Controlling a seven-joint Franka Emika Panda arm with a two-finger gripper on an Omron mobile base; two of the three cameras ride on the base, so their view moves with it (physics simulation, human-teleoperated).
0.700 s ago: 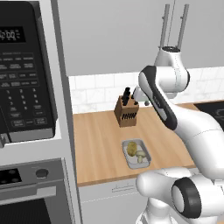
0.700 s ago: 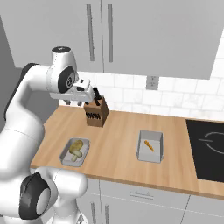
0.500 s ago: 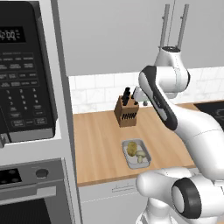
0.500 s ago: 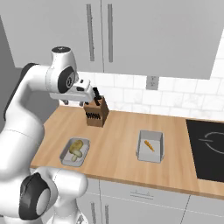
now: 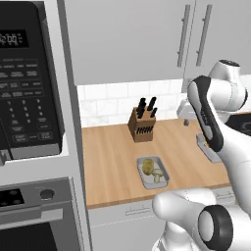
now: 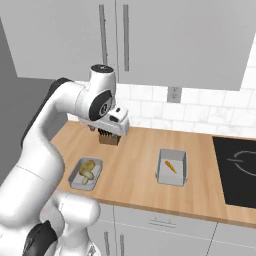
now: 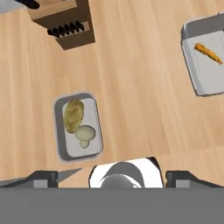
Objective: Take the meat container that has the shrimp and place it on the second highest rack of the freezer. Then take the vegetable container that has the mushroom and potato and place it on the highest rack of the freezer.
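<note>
The pincer [image 7: 112, 178] hangs high above the wooden counter [image 6: 135, 165] with its jaws spread wide and nothing between them; its two dark fingertips [image 7: 43, 177] show at the bottom of the hand view, well apart. Below it, the vegetable container [image 7: 78, 127] lies flat on the counter, near the front edge, holding a yellow-brown potato [image 7: 73, 115] and a pale mushroom [image 7: 85, 134] that touch each other; the same tray shows in the left base view [image 5: 153, 172] and the right base view [image 6: 86, 173]. The meat container [image 6: 172, 167] sits on the counter well apart from it, toward the black cooktop [image 6: 240, 172], with one orange shrimp [image 6: 170, 166] inside; in the hand view this tray [image 7: 205, 57] lies at the upper right. A wooden knife block [image 5: 142, 125] stands upright at the back by the tiled wall, behind the vegetable container; a black microwave [image 5: 24, 83] and an oven [image 5: 34, 215] are stacked to the left of the counter.
</note>
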